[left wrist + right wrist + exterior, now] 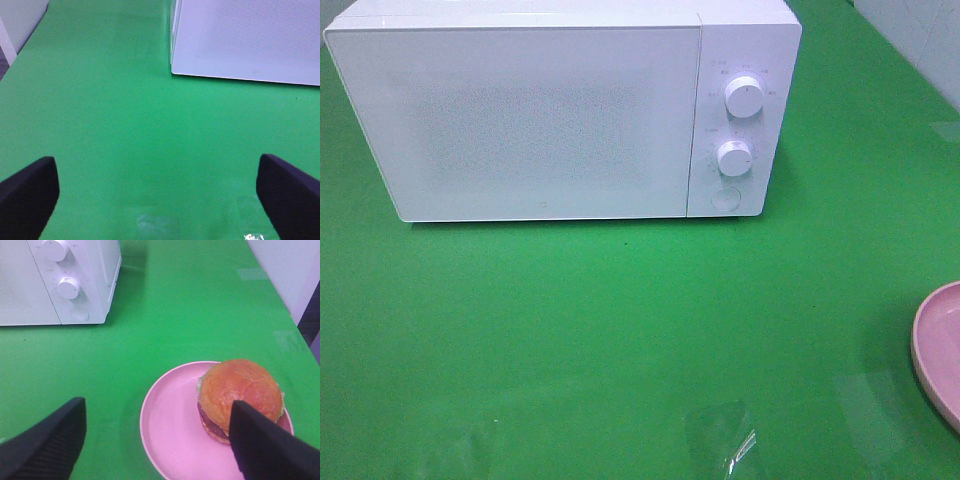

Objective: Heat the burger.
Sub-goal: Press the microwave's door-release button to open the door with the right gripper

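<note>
The glossy, domed golden-brown burger (240,390) is sitting on a round pink plate (170,430) on the green table (175,315) — showing only in the right wrist view; the high view is catching just the plate's rim. Left pincer (155,167) and right pincer (157,407) are gaping, released

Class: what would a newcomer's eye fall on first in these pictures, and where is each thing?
A large white microwave, door shut, stands at the back of the bright green table. On the right of the high view lies a pink plate with a glossy golden burger sitting off-centre on it.
</note>
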`<state>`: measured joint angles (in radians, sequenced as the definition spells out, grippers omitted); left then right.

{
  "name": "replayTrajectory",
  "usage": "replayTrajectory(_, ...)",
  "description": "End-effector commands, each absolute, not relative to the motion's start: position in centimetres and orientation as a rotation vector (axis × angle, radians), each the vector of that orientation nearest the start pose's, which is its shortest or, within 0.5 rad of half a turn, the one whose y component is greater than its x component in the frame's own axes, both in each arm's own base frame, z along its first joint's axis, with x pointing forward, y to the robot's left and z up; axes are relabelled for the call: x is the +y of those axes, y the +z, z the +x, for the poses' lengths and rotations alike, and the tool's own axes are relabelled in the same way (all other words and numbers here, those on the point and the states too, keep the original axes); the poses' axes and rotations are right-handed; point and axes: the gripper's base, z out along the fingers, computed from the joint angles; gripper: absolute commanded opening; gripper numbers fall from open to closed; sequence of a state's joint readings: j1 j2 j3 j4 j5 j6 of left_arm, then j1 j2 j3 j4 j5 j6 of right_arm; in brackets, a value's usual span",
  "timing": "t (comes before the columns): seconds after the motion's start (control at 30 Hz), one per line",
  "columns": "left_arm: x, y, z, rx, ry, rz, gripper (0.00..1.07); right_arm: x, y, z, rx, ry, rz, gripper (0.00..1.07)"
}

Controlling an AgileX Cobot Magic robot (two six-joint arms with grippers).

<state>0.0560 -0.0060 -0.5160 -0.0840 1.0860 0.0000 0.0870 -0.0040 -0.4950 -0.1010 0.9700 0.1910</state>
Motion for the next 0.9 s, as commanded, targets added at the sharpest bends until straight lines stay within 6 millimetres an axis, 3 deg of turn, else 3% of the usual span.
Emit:
replayTrajectory(0.03,-0.8,28.1,-1.0,2.011,-0.069,-0.053,1.0,-0.8,28.4,-0.5,1.915,0.063,0.09,0.76)
replayTrajectory(0.63,-0.8,28.1,-1.0,2.011,-0.069,-0.053,1.0,-0.8,28.8,-0.5,1.894,0.064,0.089,0.76)
replayTrajectory(0.9,-0.8,28.1,-1.0,2.011,-0.069,-0.053,1.0,-0.6,29.6,1.1,1.933,0.06,0.083,0.76)
